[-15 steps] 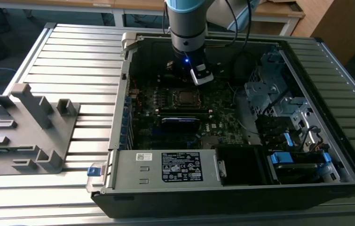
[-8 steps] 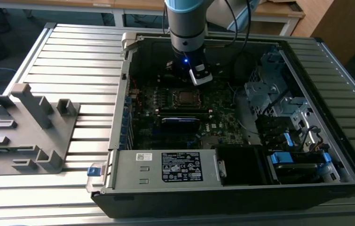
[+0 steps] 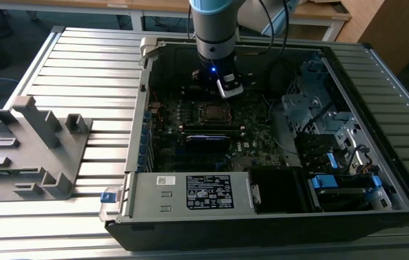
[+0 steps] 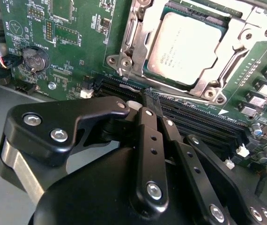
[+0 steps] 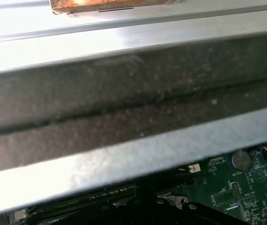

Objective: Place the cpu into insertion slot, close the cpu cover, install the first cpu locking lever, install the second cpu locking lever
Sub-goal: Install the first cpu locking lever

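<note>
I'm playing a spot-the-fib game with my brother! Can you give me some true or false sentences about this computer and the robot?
1. The chip sits in its socket. True.
2. The metal cover lies closed over the chip. True.
3. The tool holds the chip. False: its fingers are shut with nothing between them.
4. The computer case is closed. False: it lies open on the table.
5. A round coin battery sits on the green board. True.
</note>
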You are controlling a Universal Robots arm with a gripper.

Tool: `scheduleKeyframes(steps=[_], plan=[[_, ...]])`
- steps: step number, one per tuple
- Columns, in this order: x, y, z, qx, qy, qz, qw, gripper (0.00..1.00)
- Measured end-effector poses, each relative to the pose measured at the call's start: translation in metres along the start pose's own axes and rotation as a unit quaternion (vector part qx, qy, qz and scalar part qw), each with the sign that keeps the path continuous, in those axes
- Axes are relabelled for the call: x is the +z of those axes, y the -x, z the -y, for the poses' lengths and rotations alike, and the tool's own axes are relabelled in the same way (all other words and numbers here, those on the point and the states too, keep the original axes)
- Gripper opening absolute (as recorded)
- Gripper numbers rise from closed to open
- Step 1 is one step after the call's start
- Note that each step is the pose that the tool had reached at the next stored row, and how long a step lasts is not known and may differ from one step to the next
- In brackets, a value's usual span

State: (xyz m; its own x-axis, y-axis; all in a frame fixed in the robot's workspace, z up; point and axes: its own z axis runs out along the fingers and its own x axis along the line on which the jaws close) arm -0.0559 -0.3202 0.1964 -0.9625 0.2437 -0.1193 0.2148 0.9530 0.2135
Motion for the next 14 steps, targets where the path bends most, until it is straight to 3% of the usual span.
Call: scheduleKeyframes(steps=[14], plan=[[-0.0002, -0.0021, -0.0003, 0.001, 0.0013, -0.0002, 1.00000, 0.11]])
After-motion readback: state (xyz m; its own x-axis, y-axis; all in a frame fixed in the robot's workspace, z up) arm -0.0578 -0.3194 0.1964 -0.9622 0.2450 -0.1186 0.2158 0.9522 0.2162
